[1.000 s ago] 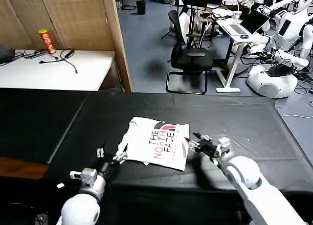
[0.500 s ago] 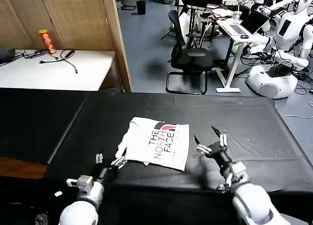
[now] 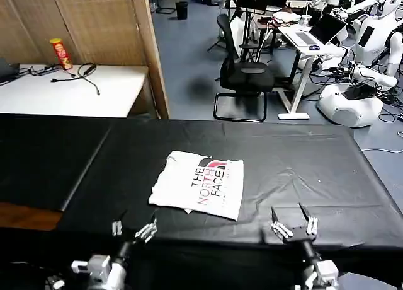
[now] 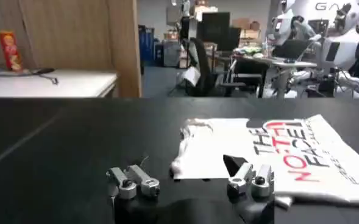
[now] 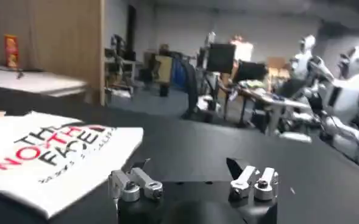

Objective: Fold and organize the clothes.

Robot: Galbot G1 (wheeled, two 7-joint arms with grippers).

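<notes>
The clothes are one white T-shirt [image 3: 198,185], folded into a flat rectangle on the black table cover [image 3: 302,161], its "THE NORTH FACE" print facing up. My left gripper [image 3: 134,229] hangs open near the table's front edge, a little in front of the shirt's left corner and clear of it. My right gripper [image 3: 293,226] is open too, at the front edge, to the right of the shirt and apart from it. The left wrist view has the shirt [image 4: 277,152] just beyond the left gripper [image 4: 190,178]. In the right wrist view the shirt [image 5: 51,152] lies off to one side of the right gripper [image 5: 192,178].
A white table [image 3: 69,91] with a red can [image 3: 60,53] and cables stands at the back left beside a wooden partition [image 3: 148,50]. An office chair [image 3: 242,75], desks and other robots [image 3: 352,94] fill the room behind.
Both grippers have drawn back from the shirt's sides toward the table's front edge. The folded shirt lies as it did.
</notes>
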